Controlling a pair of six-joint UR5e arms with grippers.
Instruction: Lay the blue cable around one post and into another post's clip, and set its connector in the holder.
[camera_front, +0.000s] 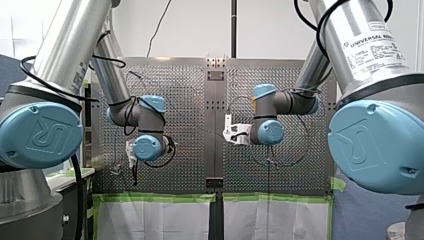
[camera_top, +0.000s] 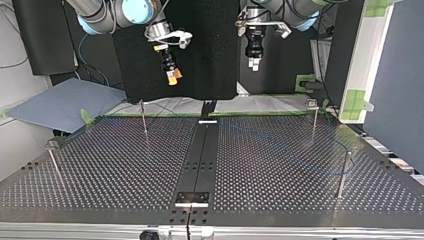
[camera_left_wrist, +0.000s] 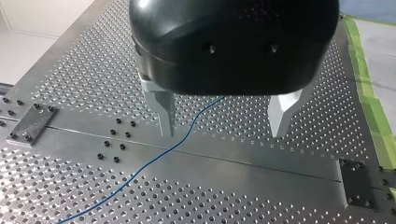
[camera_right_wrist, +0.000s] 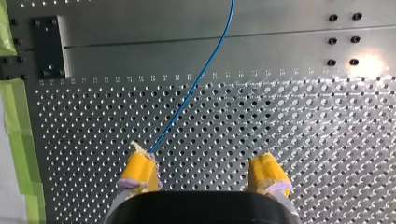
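The blue cable (camera_left_wrist: 140, 170) lies loose on the perforated table (camera_left_wrist: 70, 70) and crosses its middle strip, passing under my left gripper (camera_left_wrist: 224, 126). That gripper hangs above the table, its metal fingers (camera_left_wrist: 166, 116) wide apart and empty. In the right wrist view the blue cable (camera_right_wrist: 205, 70) runs up to one yellow pad (camera_right_wrist: 140, 170) of my right gripper (camera_right_wrist: 204, 172), which is open and holds nothing. In the top view both grippers hang high over the far edge, my left gripper (camera_top: 254, 62) at right, my right gripper (camera_top: 173, 75) at left. I cannot make out the connector.
Thin metal posts stand on the table: one at far left (camera_top: 143, 117), one near left (camera_top: 54, 162), one far right (camera_top: 314, 120), one near right (camera_top: 343, 175). A dark plate (camera_top: 191, 197) sits on the middle strip near the front edge. Green tape (camera_right_wrist: 11, 116) lines the table's border.
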